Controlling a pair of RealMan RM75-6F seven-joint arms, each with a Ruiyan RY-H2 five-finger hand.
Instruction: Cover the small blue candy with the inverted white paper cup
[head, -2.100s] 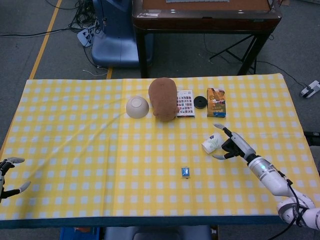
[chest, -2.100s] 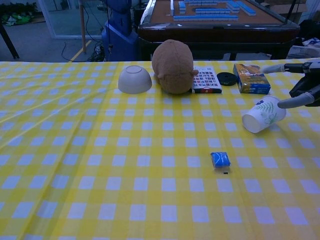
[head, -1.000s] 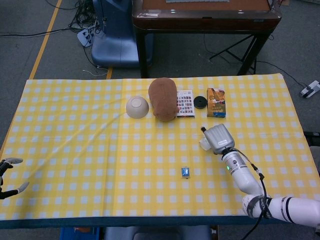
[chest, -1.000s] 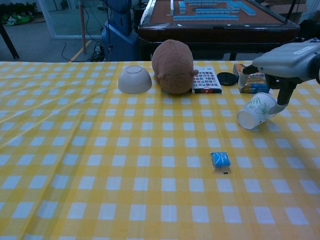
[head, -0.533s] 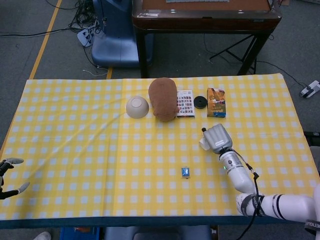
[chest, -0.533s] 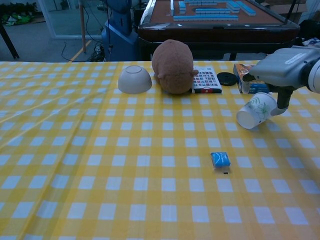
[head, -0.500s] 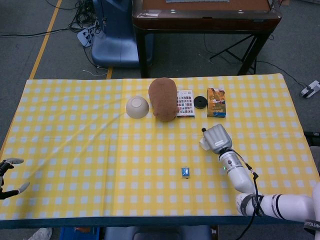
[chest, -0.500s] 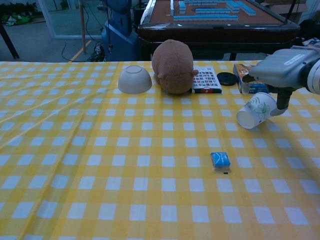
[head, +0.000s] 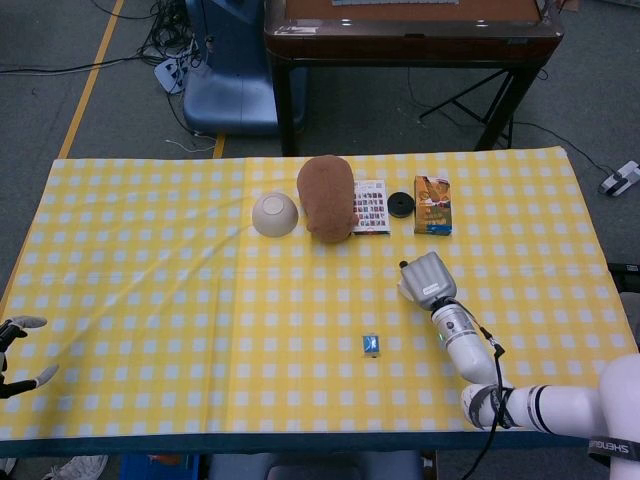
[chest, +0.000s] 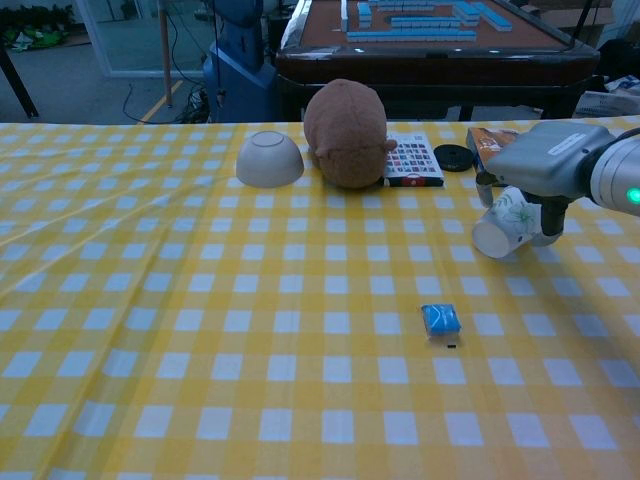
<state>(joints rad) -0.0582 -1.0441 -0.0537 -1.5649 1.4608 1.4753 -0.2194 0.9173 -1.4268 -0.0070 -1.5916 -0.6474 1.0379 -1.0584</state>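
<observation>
Cup (chest: 508, 223) on its side under right hand (chest: 545, 160), candy (chest: 440, 319) nearer, leftward.

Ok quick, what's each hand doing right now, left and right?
Left hand: open, holding nothing, at the table's near left edge.
Right hand: over the white paper cup, fingers around it; holding it.

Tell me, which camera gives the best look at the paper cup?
The chest view. There the white paper cup lies tipped on its side, its closed bottom and leaf print plain, with the right robot hand over it. In the head view the robot hand covers nearly all of the cup; only a sliver shows at its left edge.
</observation>
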